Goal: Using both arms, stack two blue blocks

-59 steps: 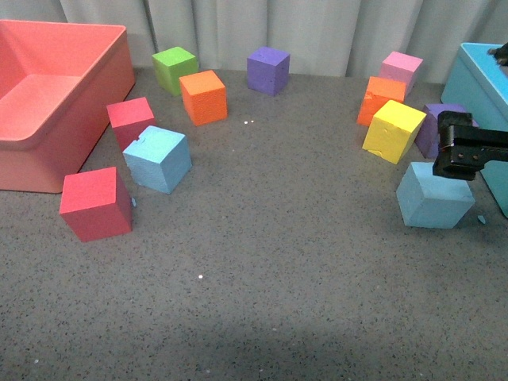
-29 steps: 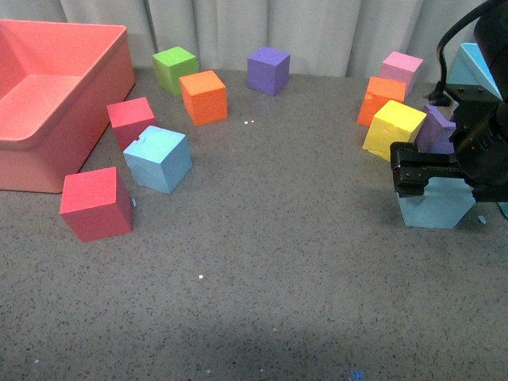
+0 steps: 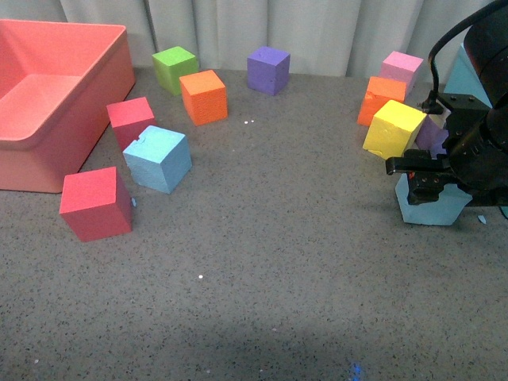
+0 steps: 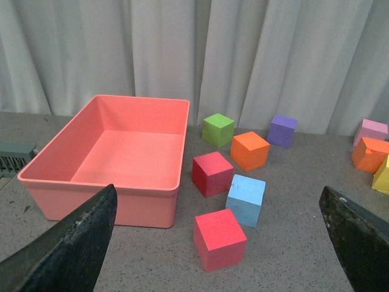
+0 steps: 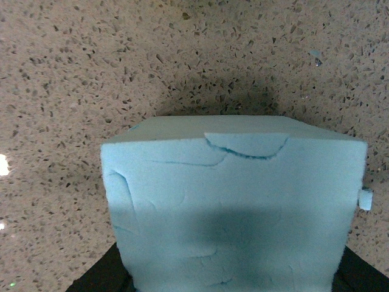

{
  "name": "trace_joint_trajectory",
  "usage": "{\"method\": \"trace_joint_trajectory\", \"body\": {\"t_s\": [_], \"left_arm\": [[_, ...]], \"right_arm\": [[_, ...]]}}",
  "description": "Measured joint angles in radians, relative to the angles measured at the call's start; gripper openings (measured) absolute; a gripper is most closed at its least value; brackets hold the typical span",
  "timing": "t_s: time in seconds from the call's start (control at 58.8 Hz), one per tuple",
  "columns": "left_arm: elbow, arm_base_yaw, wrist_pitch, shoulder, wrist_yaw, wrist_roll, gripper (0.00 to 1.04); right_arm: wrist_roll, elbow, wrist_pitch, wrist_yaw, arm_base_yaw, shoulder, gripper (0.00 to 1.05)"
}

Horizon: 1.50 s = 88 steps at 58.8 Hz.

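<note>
Two blue blocks, neither stacked yet! Right gripper (image 3: 429,184) straddles the right blue block (image 3: 432,211), grip unclear; left gripper (image 4: 217,194) gapes empty. Left blue block (image 3: 157,159) waits well apart. Also two red cubes (image 3: 95,202), one yellow cube (image 3: 393,129), two orange cubes (image 3: 204,97), two purple cubes (image 3: 267,70), one green cube (image 3: 175,67), one pink cube (image 3: 400,70).

The right gripper (image 3: 425,181) hid the top of the right blue block (image 3: 429,209), and whether it gripped the block could not be told. The right arm (image 3: 482,147) covered most of a purple cube (image 3: 432,136) and the teal bin (image 3: 467,76).
</note>
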Motion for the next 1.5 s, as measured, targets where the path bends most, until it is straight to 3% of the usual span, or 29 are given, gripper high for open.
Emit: {"method": "trace_joint_trajectory", "body": {"t_s": [0.51,1.156,1.496], "left_arm": [[0.000,0.000,0.000,0.000,0.000,0.000,0.98],[0.000,0.000,0.000,0.000,0.000,0.000,0.98],[0.000,0.000,0.000,0.000,0.000,0.000,0.98]], "right_arm": [[0.133,0.048,-0.042,-0.015,0.232,-0.003,0.47],[0.234,0.172,-0.125,0.010,0.315,0.094,0.47],[0.233,0.131,-0.044,0.009,0.315,0.009,0.97]]}}
